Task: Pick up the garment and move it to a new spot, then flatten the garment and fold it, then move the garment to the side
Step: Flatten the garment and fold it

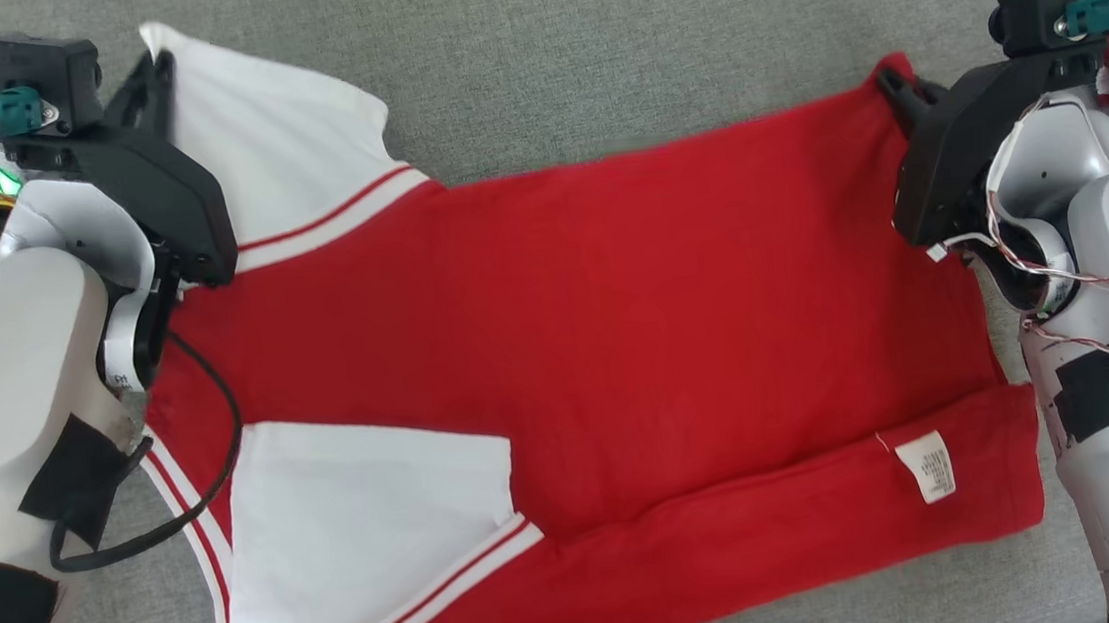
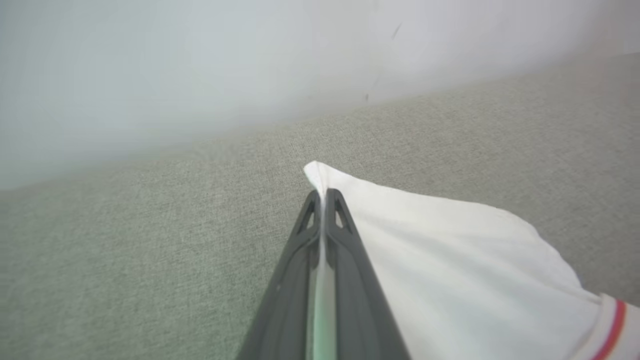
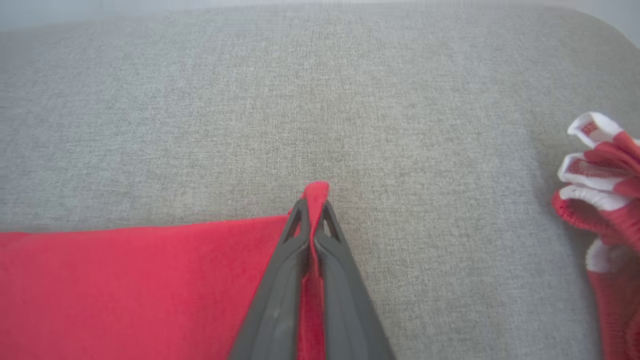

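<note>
Fingers of left hand [image 2: 325, 192], closest to lens in left wrist view, pressed together on white sleeve corner [image 2: 316, 172] of garment [image 1: 613, 296]. Right hand [image 3: 312, 202] clamped same way on garment's red far corner. Garment: red body, white sleeves with red stripes, lying flat across middle of grey fabric surface [image 1: 592, 47], spanning between both hands. Near edge folded up, white label [image 1: 929, 466] showing. Red-and-white cloth bundle [image 3: 600, 200] lies apart, on surface beyond right hand.

Bright, even, soft light; faint shadows; left wrist view background hazy, blurred.
</note>
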